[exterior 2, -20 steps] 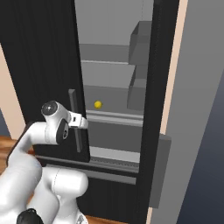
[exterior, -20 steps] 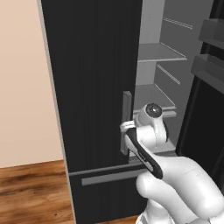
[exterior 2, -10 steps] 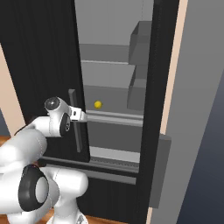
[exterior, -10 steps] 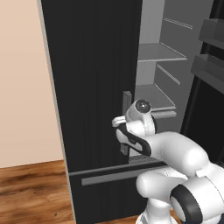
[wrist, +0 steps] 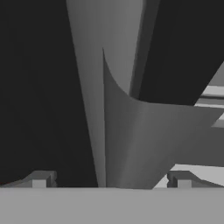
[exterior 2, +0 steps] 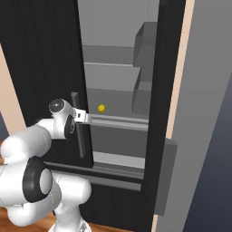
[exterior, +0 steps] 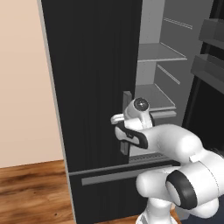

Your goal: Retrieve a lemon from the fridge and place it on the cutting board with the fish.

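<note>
The gripper (wrist: 111,179) is standing with its two fingertips (wrist: 40,179) wide apart, and the grey vertical handle (wrist: 118,131) of the fridge door is passing between them, very close to the hand camera. Nothing is being clamped. In the right base view the gripper (exterior 2: 84,117) is sitting right at the upper part of this handle (exterior 2: 80,136), on the edge of the left black door. Behind the handle the fridge (exterior: 96,87) is standing open on its right side, and its grey shelves are showing. Deeper inside, past the handle and a little to its right, the lemon (exterior 2: 102,108) is lying on a grey shelf (exterior 2: 118,118), well apart from the gripper. Below the handle, the bottom drawer (exterior: 122,175) is crossing the front of the fridge.
</note>
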